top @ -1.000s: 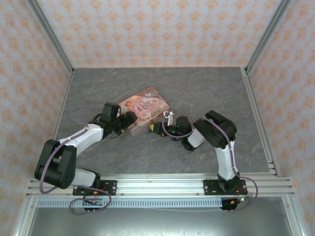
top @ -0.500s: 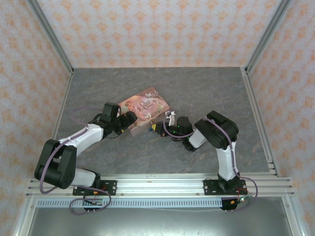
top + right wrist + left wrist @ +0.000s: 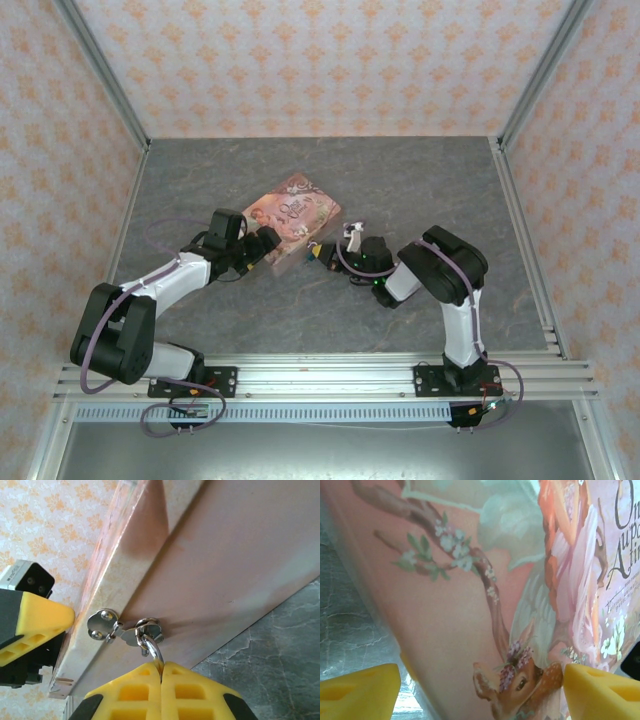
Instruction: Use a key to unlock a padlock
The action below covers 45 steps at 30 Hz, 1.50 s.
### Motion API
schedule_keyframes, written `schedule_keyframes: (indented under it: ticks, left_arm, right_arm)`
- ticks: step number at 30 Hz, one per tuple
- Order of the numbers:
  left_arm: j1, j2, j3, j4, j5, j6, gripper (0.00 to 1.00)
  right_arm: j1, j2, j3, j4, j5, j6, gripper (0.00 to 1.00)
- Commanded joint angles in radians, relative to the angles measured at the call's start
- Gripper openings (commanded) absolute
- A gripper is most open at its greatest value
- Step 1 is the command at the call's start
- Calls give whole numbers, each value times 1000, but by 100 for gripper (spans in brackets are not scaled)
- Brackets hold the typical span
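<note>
The padlock's silvery shackle [image 3: 155, 654] passes through the ring of the hasp [image 3: 102, 625] on the pink illustrated tin [image 3: 295, 213]. My right gripper [image 3: 161, 666] is shut on the padlock, and its yellow fingers hide the padlock's body. In the top view the right gripper [image 3: 320, 250] sits at the tin's near edge. My left gripper [image 3: 480, 690] stands wide open, its fingertips [image 3: 360, 690] either side of the tin's lid [image 3: 470, 580]; I cannot tell if they touch it. From above, the left gripper [image 3: 268, 245] is at the tin's near left corner. The key is hidden.
The grey stone-patterned floor [image 3: 420, 190] spreads around the tin, fenced by patterned walls and metal posts [image 3: 525, 90]. One yellow finger of the left gripper [image 3: 35, 625] shows beside the tin's corner in the right wrist view.
The right gripper has closed fully and moved slightly up-right in the top view. The tin has shifted slightly toward the far left and looks tilted. The left arm has barely moved.
</note>
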Motion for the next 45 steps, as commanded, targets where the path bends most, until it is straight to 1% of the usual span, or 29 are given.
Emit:
schedule_keyframes:
  ticks: [1,6,15,22,26,36,41,45]
  left_arm:
    - [-8,-4,-30,-75,-32,17,84]
    - [-9,-1,-27,-72,-27,19,86]
    - [-8,-5,-33,-66,-27,16,86]
    - [-7,8,-37,-93,-59,28,86]
    - [-2,20,-46,-99,-75,31,86]
    - [25,22,-86,-86,-73,35,86]
    - [66,0,-86,-114,-68,60,86]
    - [105,-3,-46,-157,-64,104,86]
  right_arm:
    - [-28,-76,-14,122,53,21,0]
    - [-51,-79,-22,115,54,39,0]
    - [-46,6,10,108,16,65,0]
    - [-47,26,29,121,45,84,0]
    - [-51,26,34,120,85,101,0]
    - [-63,42,81,85,114,130,0]
    - [-81,-12,38,68,133,96,0]
    - [-97,-131,-35,-23,134,27,0]
